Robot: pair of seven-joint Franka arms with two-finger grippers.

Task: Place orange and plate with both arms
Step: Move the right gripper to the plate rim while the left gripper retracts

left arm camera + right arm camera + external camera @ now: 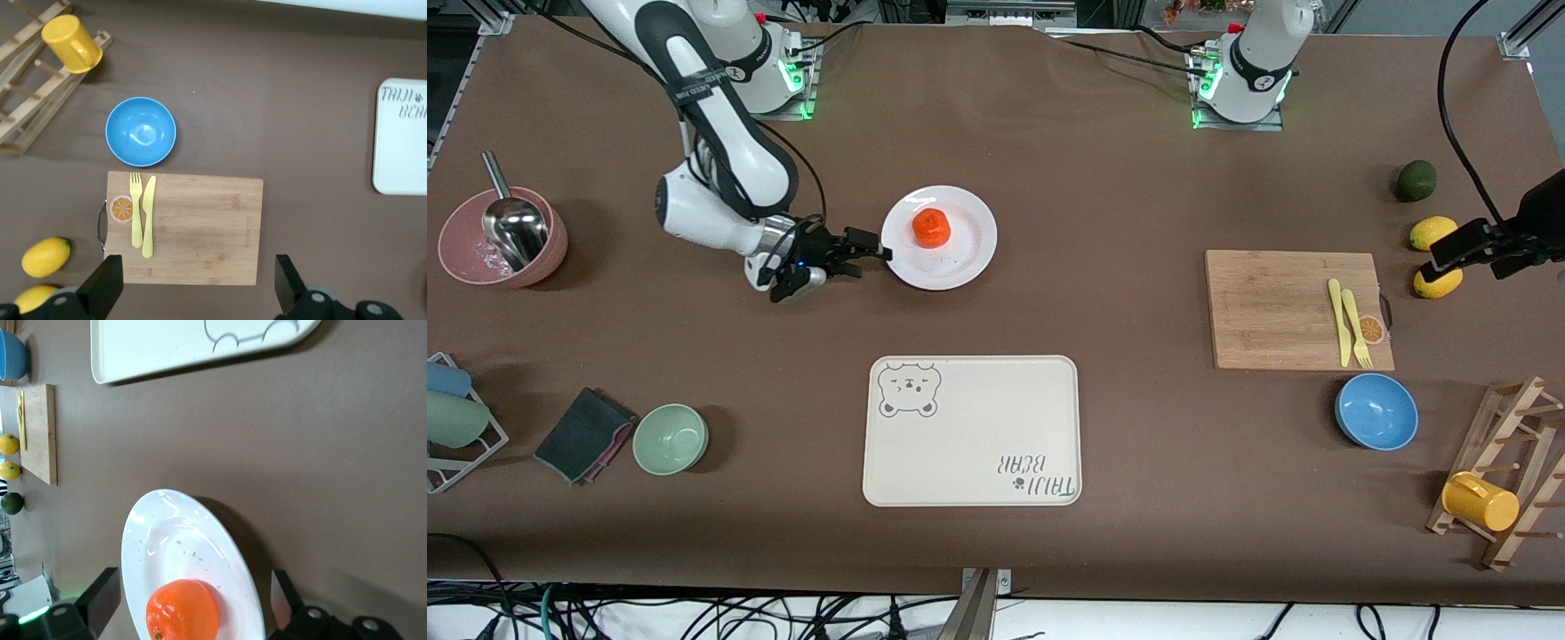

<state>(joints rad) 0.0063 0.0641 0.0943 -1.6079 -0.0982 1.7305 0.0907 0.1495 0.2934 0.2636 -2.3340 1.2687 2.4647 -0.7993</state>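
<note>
The white plate (963, 259) lies on the brown table, farther from the front camera than the cream tray. The orange (931, 228) sits on it, off centre. My right gripper (867, 255) is open, low at the plate's rim on the side toward the right arm's end. In the right wrist view its fingers (101, 600) stand wide, with the plate (173, 533) and orange (183, 613) between them and nothing held. My left gripper (1449, 256) is open and empty, up in the air by the lemons; its wrist view shows the gripper (197, 283) over the cutting board's edge.
The cream bear tray (971, 431) lies nearer the front camera. The cutting board (1272, 311) carries a yellow fork and knife (1350, 324). Around it are a blue bowl (1376, 411), two lemons (1432, 233), a dark green fruit (1416, 180) and a rack with a yellow cup (1480, 500). A green bowl (671, 437) and a pink bowl (503, 240) stand toward the right arm's end.
</note>
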